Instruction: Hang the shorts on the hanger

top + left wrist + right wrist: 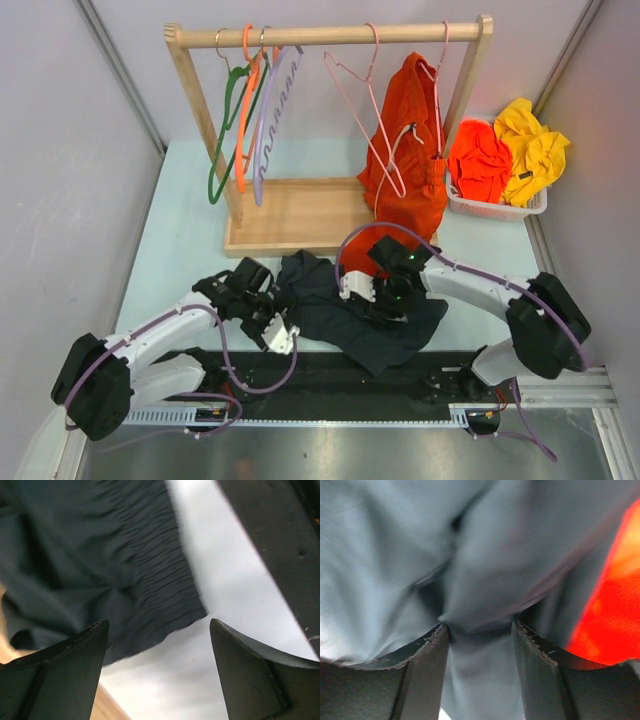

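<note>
The shorts [322,305] lie crumpled on the counter [190,230] between the two arms. The right end effector [385,297] is pressed down into them near their middle. In the right wrist view, its fingers [425,665] are closing on a raised fold of the dark fabric [520,545], with orange cloth [615,605] off to their right. The left end effector [276,330] stands apart with nothing between its fingers [75,665]. It sits just beside the shorts' gathered waistband edge [160,580], which lies ahead and to its left over the pale counter. The pale-pink hanger [362,125] hangs bare from the wooden rack [330,36], well beyond the right end effector and beside a hanging orange garment [410,150].
</note>
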`<action>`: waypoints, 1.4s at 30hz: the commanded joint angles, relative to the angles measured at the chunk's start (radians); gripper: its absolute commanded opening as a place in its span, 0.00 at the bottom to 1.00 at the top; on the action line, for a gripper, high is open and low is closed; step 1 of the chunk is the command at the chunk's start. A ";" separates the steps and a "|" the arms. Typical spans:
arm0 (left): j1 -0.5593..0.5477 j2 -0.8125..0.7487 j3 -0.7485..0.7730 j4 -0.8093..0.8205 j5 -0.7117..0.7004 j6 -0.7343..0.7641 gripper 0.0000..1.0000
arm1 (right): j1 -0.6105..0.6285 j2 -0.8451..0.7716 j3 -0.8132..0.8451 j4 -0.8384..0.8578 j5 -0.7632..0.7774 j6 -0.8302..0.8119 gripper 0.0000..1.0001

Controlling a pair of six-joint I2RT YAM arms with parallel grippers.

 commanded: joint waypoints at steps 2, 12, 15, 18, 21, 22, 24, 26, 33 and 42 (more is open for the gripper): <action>-0.061 -0.062 -0.144 0.181 -0.027 0.085 0.81 | -0.018 0.086 0.004 0.311 0.111 -0.045 0.54; -0.063 -0.033 0.041 0.019 -0.035 -0.321 0.00 | -0.045 0.244 0.102 0.586 0.185 -0.023 0.51; -0.025 -0.004 0.161 -0.075 0.063 -0.491 0.00 | -0.073 0.229 0.182 0.560 0.165 0.020 0.56; 0.041 0.073 0.291 -0.175 0.176 -0.622 0.00 | -0.136 0.138 0.237 0.411 0.019 0.095 0.66; 0.145 0.208 0.386 -0.204 0.261 -0.726 0.00 | -0.182 -0.004 0.240 0.239 -0.136 0.119 0.76; 0.172 0.261 0.403 -0.201 0.278 -0.775 0.00 | -0.188 -0.035 0.237 0.152 -0.167 0.119 0.80; 0.238 0.309 0.435 -0.175 0.308 -0.831 0.00 | -0.196 -0.122 0.231 0.074 -0.229 0.106 0.83; 0.277 0.372 0.455 -0.152 0.328 -0.895 0.00 | -0.193 -0.202 0.196 0.001 -0.260 0.073 0.84; 0.295 0.521 0.486 -0.118 0.321 -1.056 0.00 | -0.044 -0.348 0.055 -0.060 -0.209 -0.012 0.81; 0.357 0.556 0.486 -0.086 0.336 -1.128 0.01 | 0.223 -0.394 -0.146 0.043 -0.127 -0.104 0.81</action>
